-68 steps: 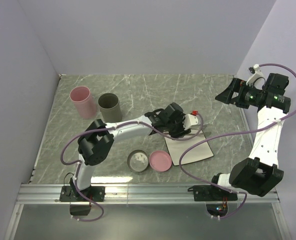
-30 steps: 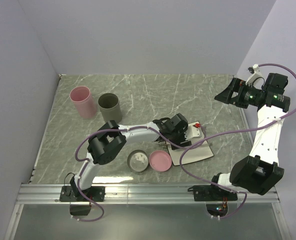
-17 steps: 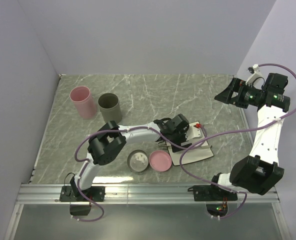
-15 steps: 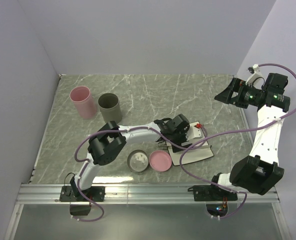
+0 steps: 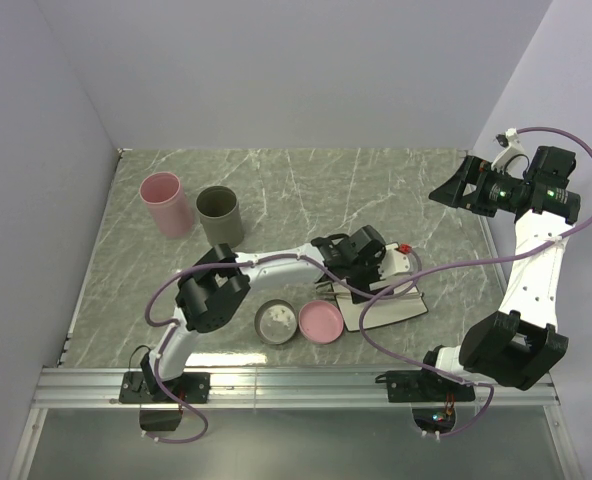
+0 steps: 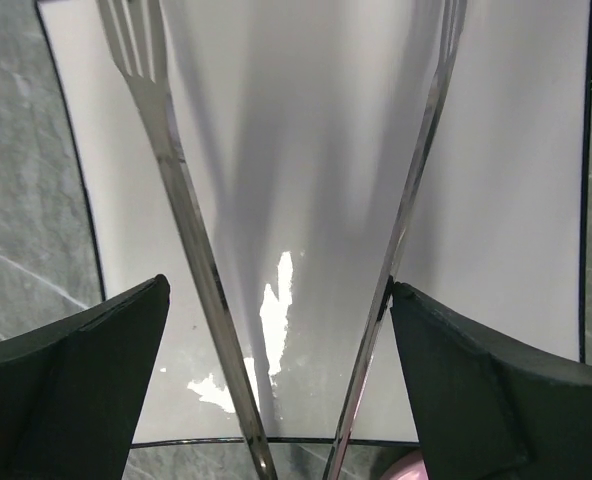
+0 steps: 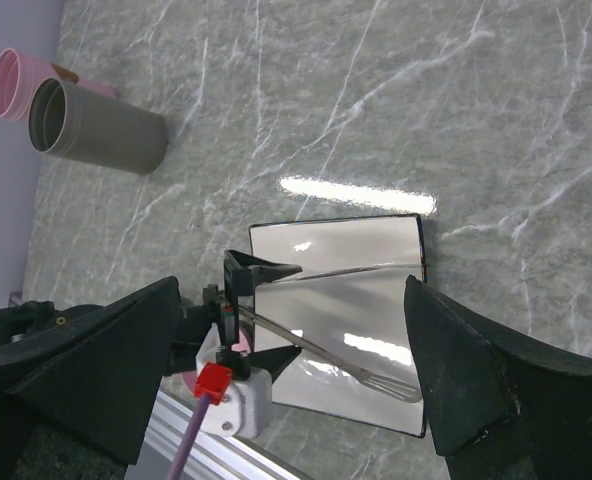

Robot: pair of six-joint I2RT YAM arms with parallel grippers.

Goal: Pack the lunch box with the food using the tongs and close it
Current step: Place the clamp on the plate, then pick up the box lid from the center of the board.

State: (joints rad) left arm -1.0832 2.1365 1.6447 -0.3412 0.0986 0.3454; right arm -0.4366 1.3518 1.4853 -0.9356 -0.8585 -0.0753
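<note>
At the far left of the table (image 5: 306, 190) a pink cup (image 5: 165, 203) stands upright with a grey cup (image 5: 219, 214) just beside it on its right. Nearer the arm bases, a round grey container (image 5: 276, 322) sits open, and a pink lid (image 5: 320, 322) lies flat, touching it on the right. Next comes a white square plate (image 5: 401, 310) with a dark rim. The left end effector (image 6: 279, 290) is low over the plate's left edge, its fingers spread wide. The tongs (image 6: 181, 190) lie between them, splayed in a V across the plate. One arm touches the right finger (image 6: 476, 390). The other is just clear of the left finger (image 6: 66, 380). At the far right, the right end effector (image 7: 292, 300) hangs high above the table with its fingers fully apart, gripping nothing.
</note>
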